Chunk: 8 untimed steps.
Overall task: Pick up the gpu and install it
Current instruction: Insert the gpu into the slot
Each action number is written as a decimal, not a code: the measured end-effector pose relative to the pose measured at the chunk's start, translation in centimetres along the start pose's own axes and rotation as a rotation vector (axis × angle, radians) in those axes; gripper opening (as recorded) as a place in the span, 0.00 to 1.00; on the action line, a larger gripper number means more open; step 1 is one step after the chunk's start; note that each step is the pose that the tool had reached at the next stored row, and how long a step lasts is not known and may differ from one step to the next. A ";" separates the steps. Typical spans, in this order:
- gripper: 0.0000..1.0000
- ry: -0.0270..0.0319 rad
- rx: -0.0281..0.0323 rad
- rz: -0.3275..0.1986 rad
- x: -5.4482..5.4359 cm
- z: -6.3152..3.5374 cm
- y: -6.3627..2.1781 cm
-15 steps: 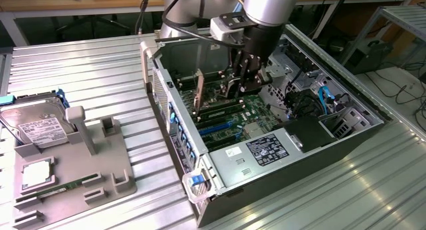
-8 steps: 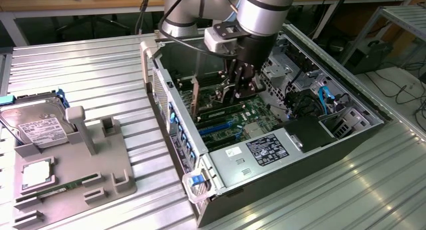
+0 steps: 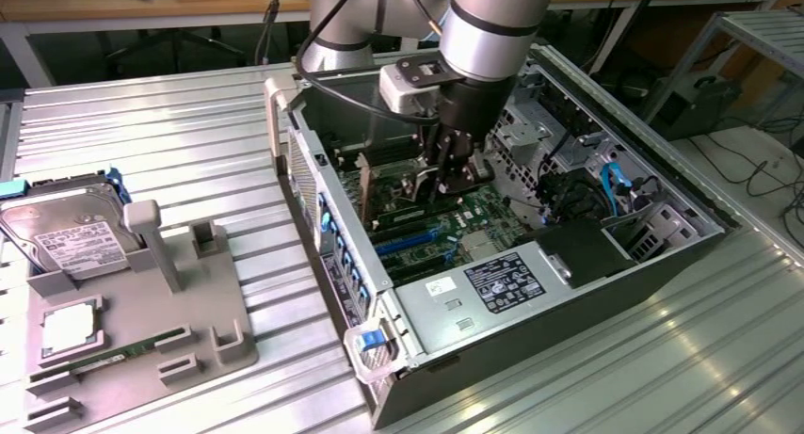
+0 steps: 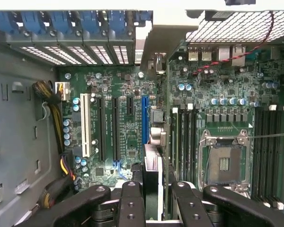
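Inside, an open computer case (image 3: 653,265) lying on its side on the ribbed metal desk (image 3: 151,133), holding a green motherboard (image 4: 128,137) with an empty silver CPU socket (image 4: 225,163). Also in the case: a silver-grey box with a white-printed black label (image 3: 506,283), blue cables (image 3: 616,184), and a bundle of yellow and black wires (image 4: 54,123) near the wall. Counted on the board in the wrist view: one white expansion slot (image 4: 85,125), one long blue slot (image 4: 145,120), two long black slots between them.

Lowered into the case over the motherboard: the hand (image 4: 151,198), fingers partly closed on the gpu (image 4: 154,179). Seen edge-on in the wrist view, the card held upright between the fingertips (image 4: 131,201), its silver bracket (image 4: 151,42) reaching toward the row of blue slot clips (image 4: 71,23) at the case's rear wall, in line with the blue slot. Whether seated in a slot, not possible to tell.

Off to the exterior view's left, well apart from the case: a grey parts holder (image 3: 164,302) on the desk. In its compartments: one silver hard drive with a white label (image 3: 70,241), one square silver chip (image 3: 70,326), one small green memory stick (image 3: 113,357).
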<state>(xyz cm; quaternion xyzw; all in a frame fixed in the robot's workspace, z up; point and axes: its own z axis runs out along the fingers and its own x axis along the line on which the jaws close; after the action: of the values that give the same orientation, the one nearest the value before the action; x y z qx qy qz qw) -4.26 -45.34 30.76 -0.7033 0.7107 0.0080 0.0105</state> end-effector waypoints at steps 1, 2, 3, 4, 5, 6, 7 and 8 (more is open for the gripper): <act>0.27 0.0000 0.0000 0.000 0.0 0.19 0.00; 0.27 0.0002 0.0000 0.000 0.0 0.35 0.01; 0.27 0.0002 0.0000 0.000 0.1 0.52 0.02; 0.27 0.0001 0.0000 0.000 0.1 0.66 0.03; 0.27 0.0002 0.0000 0.000 0.1 0.73 0.04; 0.27 0.0002 -0.0001 0.000 0.1 0.80 0.11; 0.27 0.0000 0.0001 0.000 0.1 0.87 0.22; 0.27 0.0001 0.0001 0.000 0.1 0.92 0.32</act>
<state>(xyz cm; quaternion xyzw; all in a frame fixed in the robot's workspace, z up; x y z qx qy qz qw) -4.58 -45.44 29.84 -0.7034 0.7107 0.0079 0.0105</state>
